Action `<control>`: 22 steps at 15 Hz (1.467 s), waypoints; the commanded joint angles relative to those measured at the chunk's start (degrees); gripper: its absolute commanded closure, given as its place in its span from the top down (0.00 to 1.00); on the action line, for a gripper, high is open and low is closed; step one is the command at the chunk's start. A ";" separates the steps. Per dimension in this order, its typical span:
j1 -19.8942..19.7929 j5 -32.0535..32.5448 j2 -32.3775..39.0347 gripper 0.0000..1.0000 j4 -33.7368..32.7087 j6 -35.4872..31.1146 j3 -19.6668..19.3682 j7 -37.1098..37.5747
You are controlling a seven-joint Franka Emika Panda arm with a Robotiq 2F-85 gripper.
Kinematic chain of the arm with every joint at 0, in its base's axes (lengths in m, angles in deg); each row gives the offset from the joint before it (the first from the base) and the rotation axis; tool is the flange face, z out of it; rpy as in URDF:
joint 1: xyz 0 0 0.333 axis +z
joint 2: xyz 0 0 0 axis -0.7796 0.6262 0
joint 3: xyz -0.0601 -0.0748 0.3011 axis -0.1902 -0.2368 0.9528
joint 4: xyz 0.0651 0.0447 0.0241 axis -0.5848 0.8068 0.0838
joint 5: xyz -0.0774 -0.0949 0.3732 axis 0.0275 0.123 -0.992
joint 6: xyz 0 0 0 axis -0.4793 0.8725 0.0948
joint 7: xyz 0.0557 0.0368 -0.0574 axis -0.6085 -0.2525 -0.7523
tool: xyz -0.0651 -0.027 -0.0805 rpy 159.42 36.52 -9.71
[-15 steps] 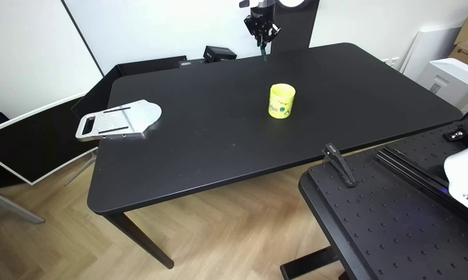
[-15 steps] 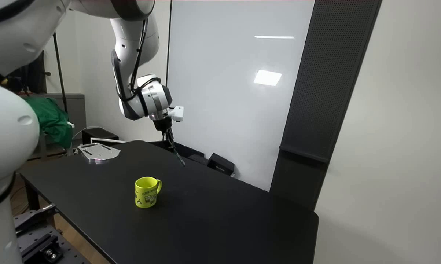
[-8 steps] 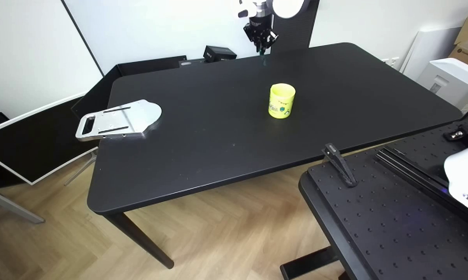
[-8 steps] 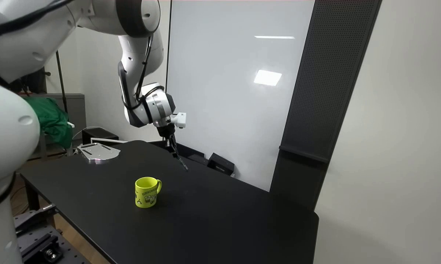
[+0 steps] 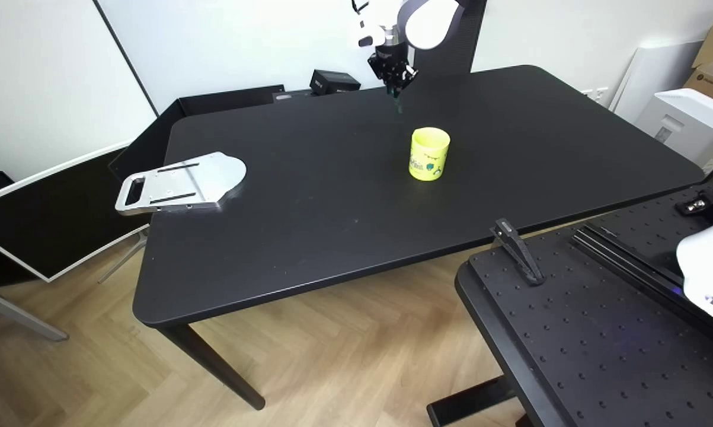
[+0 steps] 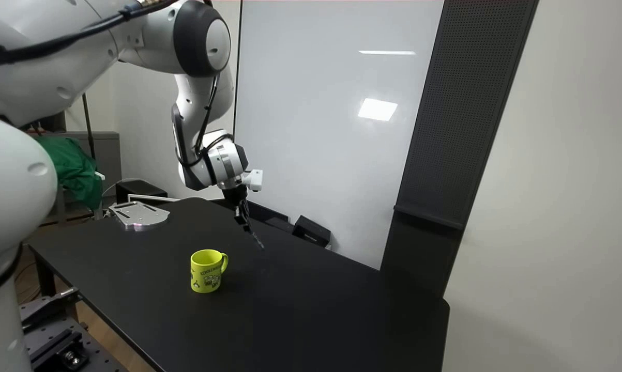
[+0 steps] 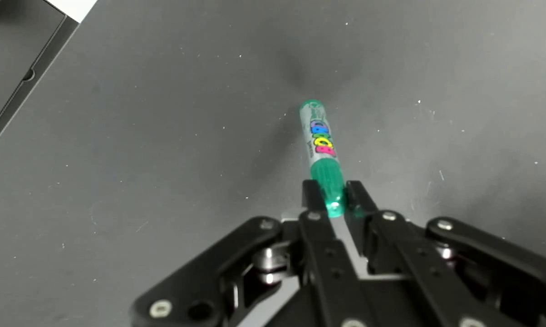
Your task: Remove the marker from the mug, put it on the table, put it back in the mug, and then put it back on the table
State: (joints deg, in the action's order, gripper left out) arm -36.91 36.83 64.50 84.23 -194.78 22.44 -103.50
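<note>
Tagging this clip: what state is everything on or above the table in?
Yellow-green cylindrical mug: upright on the black rectangular table, nothing protruding
Flat silver metal plate: lying flat, overhanging the table
Green-grey cylindrical marker: held by its ribbed end, outside the mug
Black two-fingered tool: shut on the marker

Arm [image 6: 155,47] bent; claw [image 7: 332,194] tilted downward; fingers [image 7: 361,202] nearly together.

One marker [image 7: 322,152], one mug [image 5: 429,155], one table [image 5: 309,207], two fingers [image 7: 313,199], one silver plate [image 5: 184,182], one perforated bench [image 5: 581,332]
</note>
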 commanded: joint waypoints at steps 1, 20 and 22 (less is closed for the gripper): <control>0.64 -0.50 3.16 0.05 -4.17 1.57 0.02 1.31; -3.20 -15.53 12.72 0.05 -11.51 1.81 2.24 -5.14; -3.00 -16.71 13.13 0.10 -12.12 1.92 1.95 -5.37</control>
State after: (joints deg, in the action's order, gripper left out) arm -39.56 22.34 75.55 75.27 -194.22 23.87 -107.32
